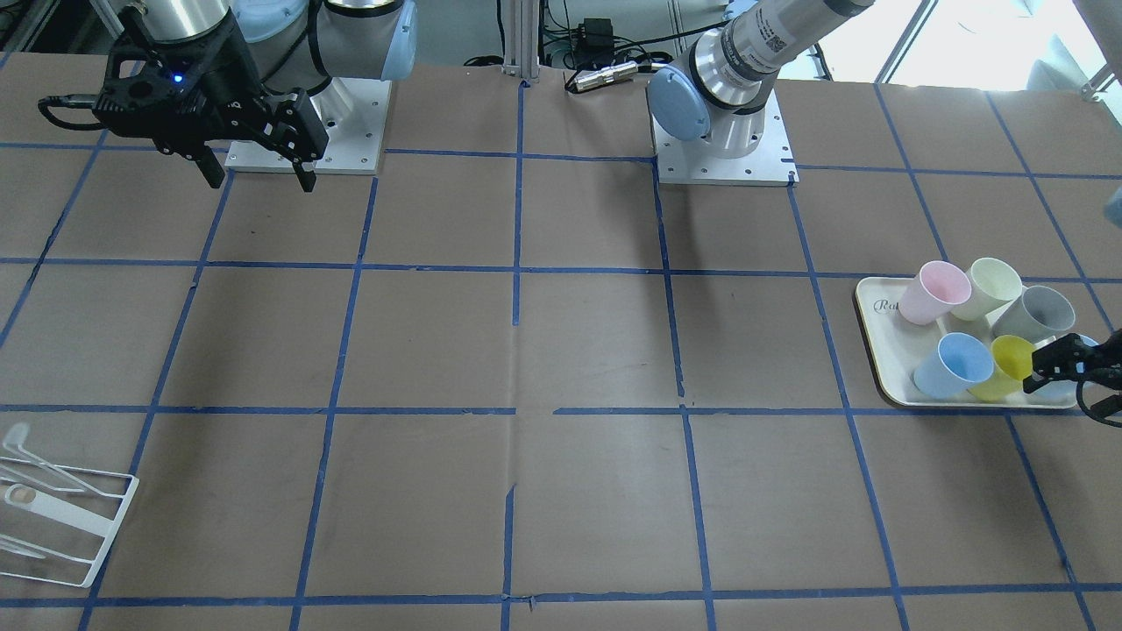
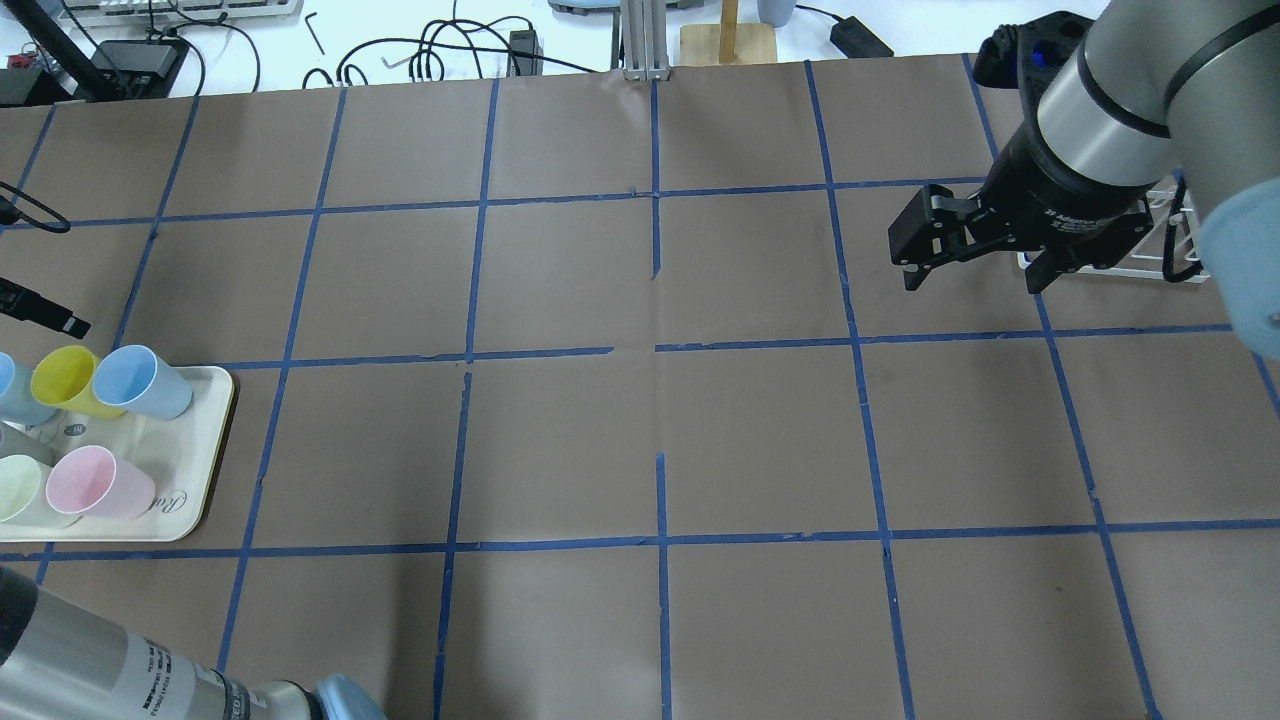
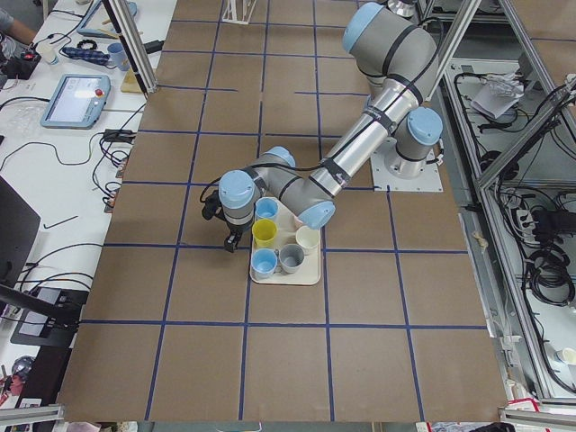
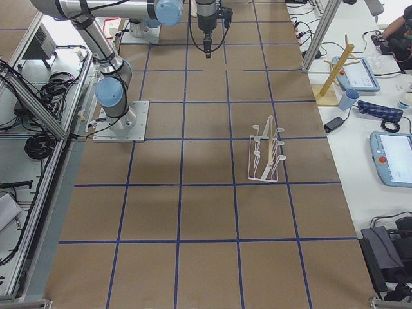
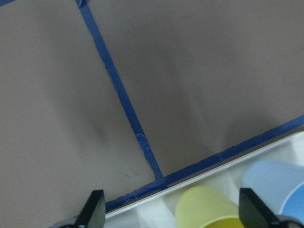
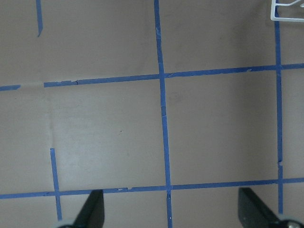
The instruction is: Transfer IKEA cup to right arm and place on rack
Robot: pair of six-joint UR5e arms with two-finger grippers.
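The bright yellow IKEA cup (image 1: 1008,364) stands on the cream tray (image 1: 877,350) among other cups; it also shows in the overhead view (image 2: 62,378) and the left wrist view (image 5: 209,209). My left gripper (image 1: 1052,368) is open and empty, hovering at the tray's outer edge right by the yellow cup; the wrist view shows the cup low between the open fingers (image 5: 95,209). My right gripper (image 1: 259,175) is open and empty, held high above the table near its base. The white wire rack (image 1: 61,517) stands on the right arm's side, partly hidden by the arm in the overhead view (image 2: 1170,250).
On the tray stand a light blue cup (image 1: 951,361), a pink cup (image 1: 933,291), a pale cream cup (image 1: 986,285) and a grey cup (image 1: 1039,311). Brown paper with a blue tape grid (image 1: 517,263) covers the table between tray and rack.
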